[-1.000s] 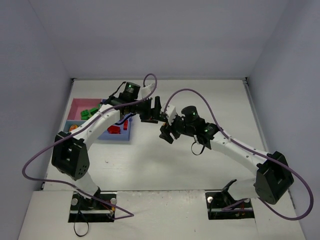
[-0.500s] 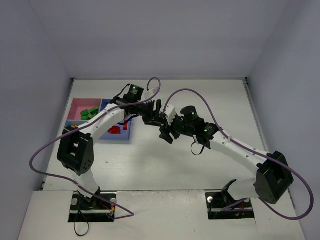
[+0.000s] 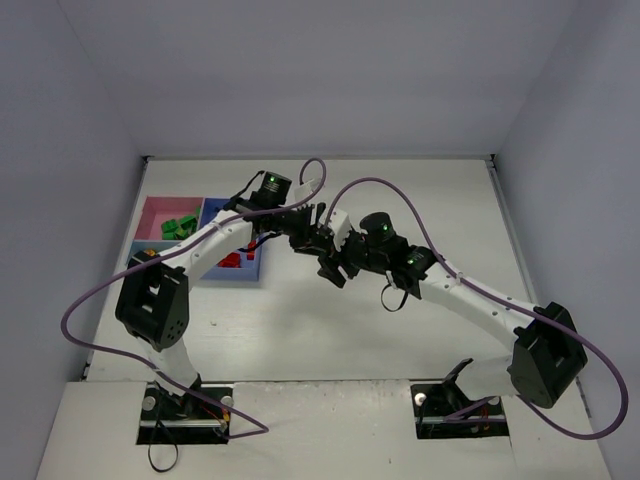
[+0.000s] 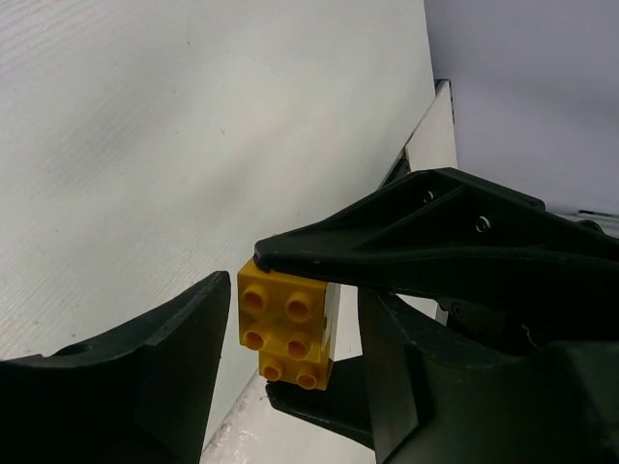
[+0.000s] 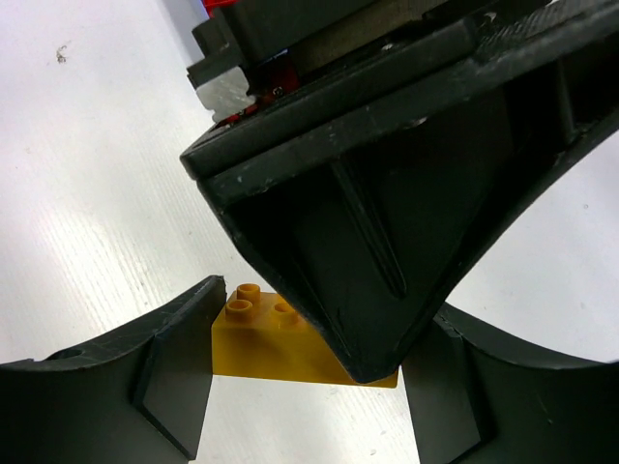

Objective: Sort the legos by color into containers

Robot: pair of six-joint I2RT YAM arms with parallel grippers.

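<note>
Meeting over the middle of the white table, both arms share one yellow lego. The right gripper pinches it, with one finger at the brick's 12 o'clock and one at its 6 o'clock in the left wrist view. The left gripper straddles it with jaws spread, leaving a gap at 3 o'clock. The containers lie at 9 o'clock from the grippers, with green legos in the pink tray and red legos in the blue tray

The yellow brick is half covered by the left claw in the right wrist view and hidden between it and the right claw from above. The containers are partly masked by the left arm.
</note>
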